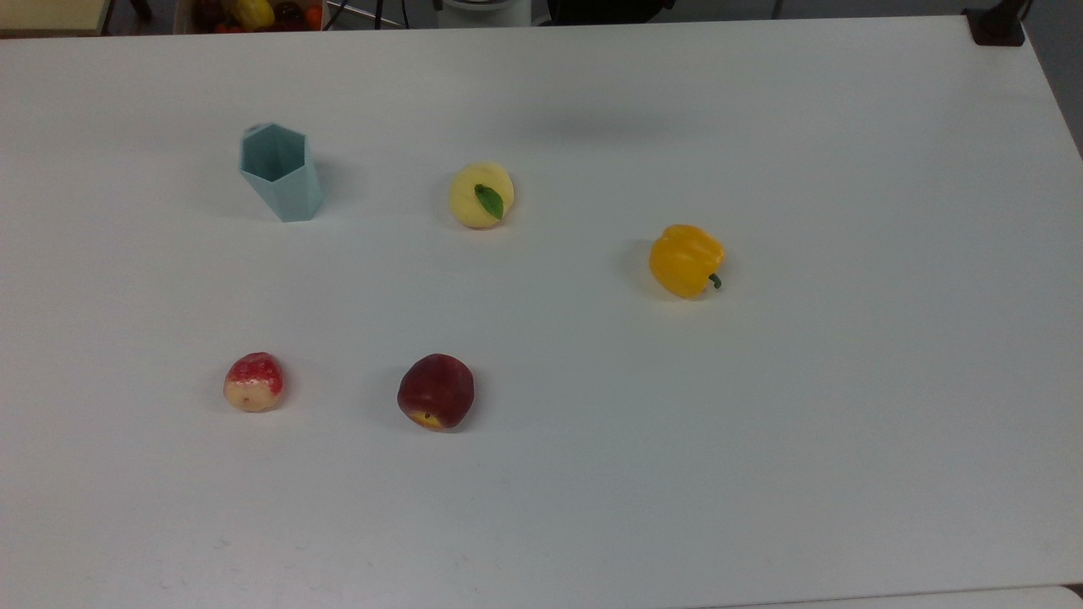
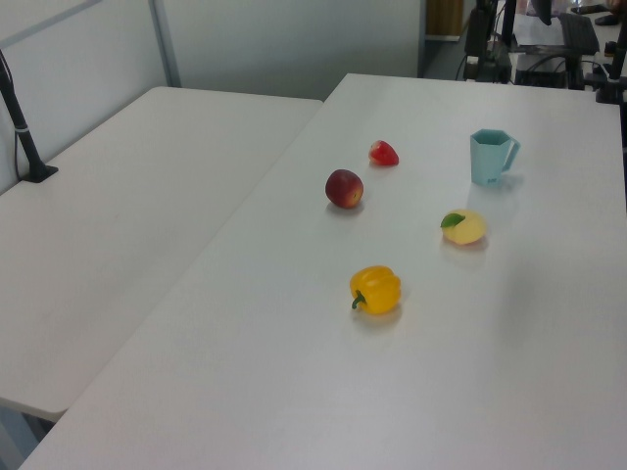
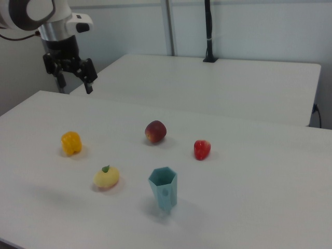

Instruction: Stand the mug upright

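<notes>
One mug (image 1: 281, 172), four fruits, two tables.

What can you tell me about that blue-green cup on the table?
The mug is pale blue-teal, looks like matte plastic, with flat faceted sides, a hexagonal rim and a taper toward its base. The left view shows a small handle on one side. It stands upright, mouth up, looking empty, on the white table, touching nothing else. The pale yellow fruit lies nearest, apart from it.

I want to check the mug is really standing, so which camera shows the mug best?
The right view: the mug stands nearest there, side-on, upright on its narrow base, rim up. The top view looks down into its hexagonal opening. The left view shows it far off, upright, with a handle.
</notes>
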`<state>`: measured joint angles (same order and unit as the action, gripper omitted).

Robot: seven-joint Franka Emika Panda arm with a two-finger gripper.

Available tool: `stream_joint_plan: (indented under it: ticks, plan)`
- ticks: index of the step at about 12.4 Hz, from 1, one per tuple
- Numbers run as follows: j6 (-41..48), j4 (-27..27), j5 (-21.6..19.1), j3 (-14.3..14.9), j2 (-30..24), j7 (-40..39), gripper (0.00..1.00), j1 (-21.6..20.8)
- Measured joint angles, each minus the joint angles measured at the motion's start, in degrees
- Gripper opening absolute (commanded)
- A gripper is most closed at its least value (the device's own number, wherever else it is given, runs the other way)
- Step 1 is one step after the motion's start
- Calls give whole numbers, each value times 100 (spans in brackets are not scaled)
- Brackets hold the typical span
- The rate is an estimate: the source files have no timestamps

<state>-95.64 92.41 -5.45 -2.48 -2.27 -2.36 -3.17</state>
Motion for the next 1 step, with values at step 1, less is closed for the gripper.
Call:
stream_joint_plan:
  ticks: [1]
  plan:
    - [-97,18,0,175,0,-173,100,-37]
